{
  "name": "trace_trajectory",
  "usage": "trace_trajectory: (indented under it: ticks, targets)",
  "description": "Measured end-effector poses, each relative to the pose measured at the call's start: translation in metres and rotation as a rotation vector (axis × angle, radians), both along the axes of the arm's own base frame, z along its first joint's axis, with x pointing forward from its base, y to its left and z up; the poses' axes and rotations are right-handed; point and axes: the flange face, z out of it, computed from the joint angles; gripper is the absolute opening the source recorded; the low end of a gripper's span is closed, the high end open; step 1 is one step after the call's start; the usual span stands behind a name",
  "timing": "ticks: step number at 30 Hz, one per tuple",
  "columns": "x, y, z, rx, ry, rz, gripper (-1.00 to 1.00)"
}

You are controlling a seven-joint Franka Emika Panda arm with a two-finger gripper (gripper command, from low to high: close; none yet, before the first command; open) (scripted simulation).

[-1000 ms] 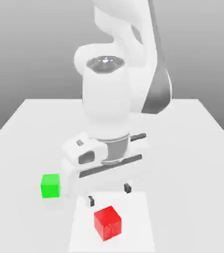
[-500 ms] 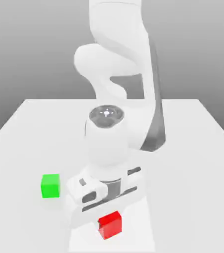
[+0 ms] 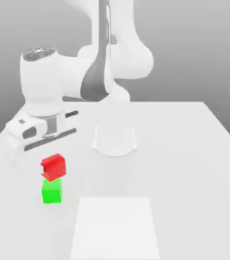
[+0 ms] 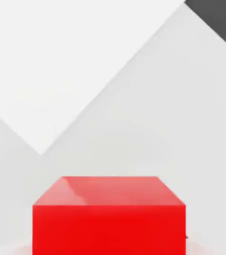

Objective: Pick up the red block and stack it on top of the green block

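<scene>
Swinging across from the pale square patch (image 3: 116,228) near the front of the surface (image 3: 188,152), the arm now hangs over the exterior view's left side, and the red block (image 3: 53,167) has travelled with it. A second ago that cube sat on the patch beneath wide-open jaws; now the jaws are closed on the red block and carry it clear of the surface. The fingers themselves are hidden behind the cube and the hand's white body (image 3: 43,132) (the grip is judged from the block hanging in the air under the hand). In the hand view the red block (image 4: 110,214) sits close in front of the camera, consistent with a firm hold.

Below it, the green block (image 3: 52,191) has not shifted from its spot. The red cube hovers directly above it, slightly tilted, its lower edge just over or perhaps touching the green top; I cannot tell which.

For the task, pickup and transport look done. What remains, in my judgement, is squaring the cube, lowering it and releasing.
</scene>
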Motion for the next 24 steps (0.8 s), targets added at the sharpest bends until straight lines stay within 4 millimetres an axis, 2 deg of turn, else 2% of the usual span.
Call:
trace_trajectory:
  ticks: [3,24]
  targets:
    - [-0.005,-0.002,-0.004,0.008,-0.008,0.013,-1.0]
    - [-0.003,-0.001,-0.049,0.021,-0.014,0.015,-1.0]
